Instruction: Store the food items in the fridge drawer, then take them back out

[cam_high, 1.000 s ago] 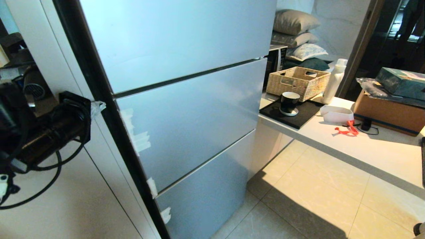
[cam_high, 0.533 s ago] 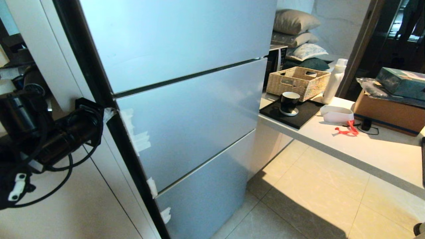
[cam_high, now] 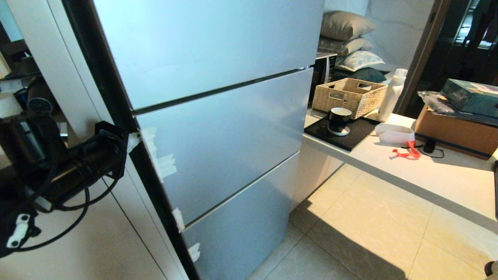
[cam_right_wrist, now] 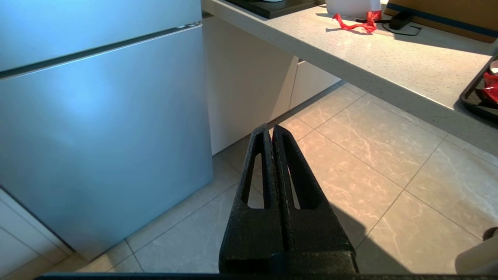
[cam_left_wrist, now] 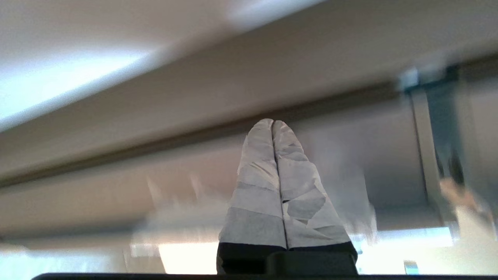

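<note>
Step in hand: judged as the opening stage; the fridge is fully closed and nothing is stored yet.
Left gripper: tape-wrapped fingers pressed together, nothing between them; in the head view the tip sits at the fridge's left edge, level with the seam between the upper and middle door panels; whether it touches the edge cannot be told.
Next move: probably work the closed tip into that edge and pull the door open; this calls for a firm hook on a thin lip and a steady outward sweep.
Right gripper: black fingers closed on nothing; parked low, pointing at the floor tiles beside the fridge.
Fridge drawer: not in view; presumably behind the closed panels.
Food items: none clearly visible; a red shape on a dark tray at the counter edge cannot be identified.
</note>
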{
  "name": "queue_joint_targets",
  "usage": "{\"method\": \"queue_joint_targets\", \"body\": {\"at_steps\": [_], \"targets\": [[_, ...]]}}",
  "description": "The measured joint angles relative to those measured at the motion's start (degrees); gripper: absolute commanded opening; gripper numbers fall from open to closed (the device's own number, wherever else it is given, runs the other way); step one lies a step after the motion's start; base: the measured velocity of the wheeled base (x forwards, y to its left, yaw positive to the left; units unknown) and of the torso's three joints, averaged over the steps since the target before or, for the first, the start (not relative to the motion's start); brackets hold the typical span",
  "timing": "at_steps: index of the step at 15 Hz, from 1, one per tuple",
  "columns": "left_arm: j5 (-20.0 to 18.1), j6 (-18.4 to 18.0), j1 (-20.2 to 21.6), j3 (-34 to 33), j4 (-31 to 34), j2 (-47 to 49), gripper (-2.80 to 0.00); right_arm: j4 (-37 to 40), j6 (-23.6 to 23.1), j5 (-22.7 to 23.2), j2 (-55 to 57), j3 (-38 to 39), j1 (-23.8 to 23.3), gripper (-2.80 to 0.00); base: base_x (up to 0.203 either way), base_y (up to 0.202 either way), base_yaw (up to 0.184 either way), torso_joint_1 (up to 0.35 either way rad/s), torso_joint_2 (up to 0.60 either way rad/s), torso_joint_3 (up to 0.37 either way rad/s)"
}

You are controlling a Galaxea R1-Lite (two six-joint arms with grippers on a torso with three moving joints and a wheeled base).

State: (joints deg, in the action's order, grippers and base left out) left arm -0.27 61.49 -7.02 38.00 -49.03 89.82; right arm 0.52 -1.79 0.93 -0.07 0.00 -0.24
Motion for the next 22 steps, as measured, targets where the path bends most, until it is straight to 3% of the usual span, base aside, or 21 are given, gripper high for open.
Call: {"method": "queue_joint_targets", "body": {"at_steps": [8, 15, 18, 22], "targets": [[0.4, 0.2, -5.5, -2.5, -0.2, -2.2, -2.80, 0.0, 0.0, 0.0, 0.0, 0.0, 0.0, -2.80, 0.000, 0.000, 0.000, 0.000, 0.00, 0.000], [-2.3, 0.1, -8.9, -7.4, 0.1, -6.6, -2.80, 0.0, 0.0, 0.0, 0.0, 0.0, 0.0, -2.80, 0.000, 0.000, 0.000, 0.000, 0.00, 0.000], [-2.5, 0.0, -12.3, -9.3, 0.1, -8.8, -2.80, 0.0, 0.0, 0.0, 0.0, 0.0, 0.0, -2.80, 0.000, 0.000, 0.000, 0.000, 0.00, 0.000], [-2.9, 0.0, -20.4, -12.0, 0.1, -12.1, -2.80, 0.0, 0.0, 0.0, 0.0, 0.0, 0.0, -2.80, 0.000, 0.000, 0.000, 0.000, 0.00, 0.000]]}}
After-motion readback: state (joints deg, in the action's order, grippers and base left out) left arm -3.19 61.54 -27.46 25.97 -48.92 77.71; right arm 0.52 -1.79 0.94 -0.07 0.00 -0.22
